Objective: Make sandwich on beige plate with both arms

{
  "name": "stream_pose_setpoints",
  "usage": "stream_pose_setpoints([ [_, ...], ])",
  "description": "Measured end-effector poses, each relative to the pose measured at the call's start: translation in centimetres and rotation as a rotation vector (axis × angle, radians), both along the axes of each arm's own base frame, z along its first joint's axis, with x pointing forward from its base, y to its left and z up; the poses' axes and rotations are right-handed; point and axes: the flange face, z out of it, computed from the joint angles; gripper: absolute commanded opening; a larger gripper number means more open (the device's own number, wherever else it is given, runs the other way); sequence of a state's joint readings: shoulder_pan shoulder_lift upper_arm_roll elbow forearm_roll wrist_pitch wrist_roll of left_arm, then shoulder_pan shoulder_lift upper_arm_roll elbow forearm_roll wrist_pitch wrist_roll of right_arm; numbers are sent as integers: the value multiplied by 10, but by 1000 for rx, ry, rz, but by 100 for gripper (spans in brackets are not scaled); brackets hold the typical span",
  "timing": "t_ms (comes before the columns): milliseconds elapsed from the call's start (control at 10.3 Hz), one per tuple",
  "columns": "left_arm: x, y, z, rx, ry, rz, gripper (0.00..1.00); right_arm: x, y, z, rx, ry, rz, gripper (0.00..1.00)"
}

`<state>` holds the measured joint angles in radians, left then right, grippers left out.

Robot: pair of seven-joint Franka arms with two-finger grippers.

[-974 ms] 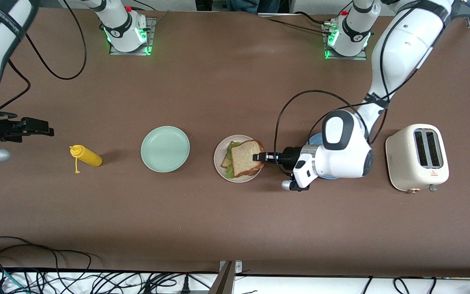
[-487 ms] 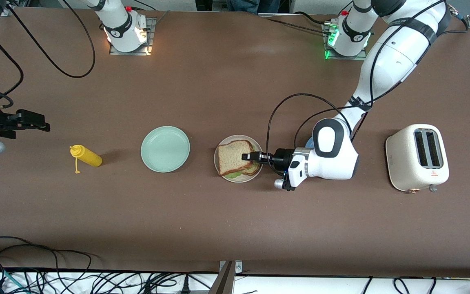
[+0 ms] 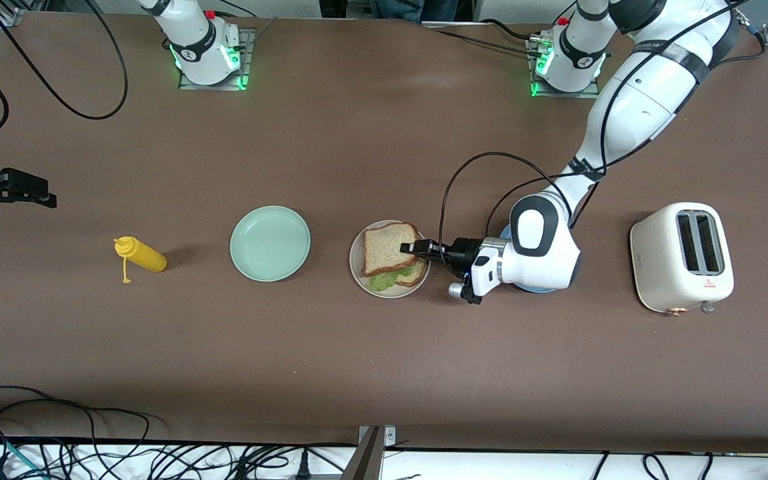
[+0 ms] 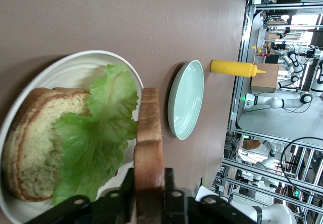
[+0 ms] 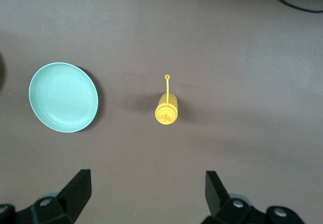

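Nearest the front camera on the brown bench [image 3: 357, 360] is the round pale beige plate [image 3: 356, 260] in the middle, and that's where your action is. On it you've got 1 slice of brown wholegrain bread lying flat [image 4: 30, 133] with a ruffled green lettuce leaf [image 4: 96, 133] draped across it.

The second slice of brown bread [image 3: 389, 247] is pinched at its edge in the left hand [image 3: 417, 249], which is closed on it. In the left wrist view you see that slice [image 4: 149, 148] edge-on, standing out straight from between the black fingers [image 4: 171, 196], above the lettuce and not touching it as far as I can tell.

What matters for you: the slice's long axis runs away from the left hand toward the right arm's end of the bench, and it sits over the part of the plate farther from the front camera, so green shows on the nearer side. My guess is you want it squared over the lettuce before letting go.

The mint green plate [image 3: 270, 243] and yellow squeeze bottle [image 3: 139, 255] sit beside it toward the right arm's end, the cream toaster [image 3: 681, 257] at the left arm's end.

The right hand [image 5: 146, 193] waits with fingers spread wide and holding nothing, over the bench near the bottle.
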<state>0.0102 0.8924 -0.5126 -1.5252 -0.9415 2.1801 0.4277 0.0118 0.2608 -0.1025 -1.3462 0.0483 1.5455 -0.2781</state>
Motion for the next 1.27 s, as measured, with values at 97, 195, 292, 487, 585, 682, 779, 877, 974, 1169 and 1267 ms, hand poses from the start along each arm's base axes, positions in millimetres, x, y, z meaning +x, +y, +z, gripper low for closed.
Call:
stream_pose_setpoints([
  [97, 1, 1, 0, -1, -6, 0, 100, -8, -2, -6, -4, -25, -2, 100],
  [195, 3, 4, 1, -1, -12, 2, 100, -19, -2, -11, -17, -36, -1, 100],
  [292, 7, 11, 3, 12, -31, -3, 100, -25, 0, -12, -33, -41, 2, 100],
  [487, 20, 43, 15, 49, -75, -35, 100, -30, 1, -12, -40, -45, -12, 100],
  [585, 26, 60, 23, 62, -89, -45, 100, -30, 1, -14, -41, -45, -43, 100],
  [682, 31, 76, 29, 73, -99, -51, 100, -30, 1, -16, -42, -43, -70, 100],
  [779, 35, 92, 37, 82, -110, -56, 100, -30, 1, -19, -42, -39, -83, 100],
  [877, 41, 107, 51, 105, -141, -69, 100, -29, 0, -21, -43, -36, -100, 100],
  [974, 44, 119, 69, 151, -187, -94, 100, -27, -1, -23, -44, -41, -132, 100],
  [1169, 44, 133, 109, 279, -227, -159, 100, -25, -4, -24, -45, -53, -178, 100],
  [1267, 40, 139, 132, 378, -218, -184, 100, -24, -5, -25, -45, -54, -185, 100],
])
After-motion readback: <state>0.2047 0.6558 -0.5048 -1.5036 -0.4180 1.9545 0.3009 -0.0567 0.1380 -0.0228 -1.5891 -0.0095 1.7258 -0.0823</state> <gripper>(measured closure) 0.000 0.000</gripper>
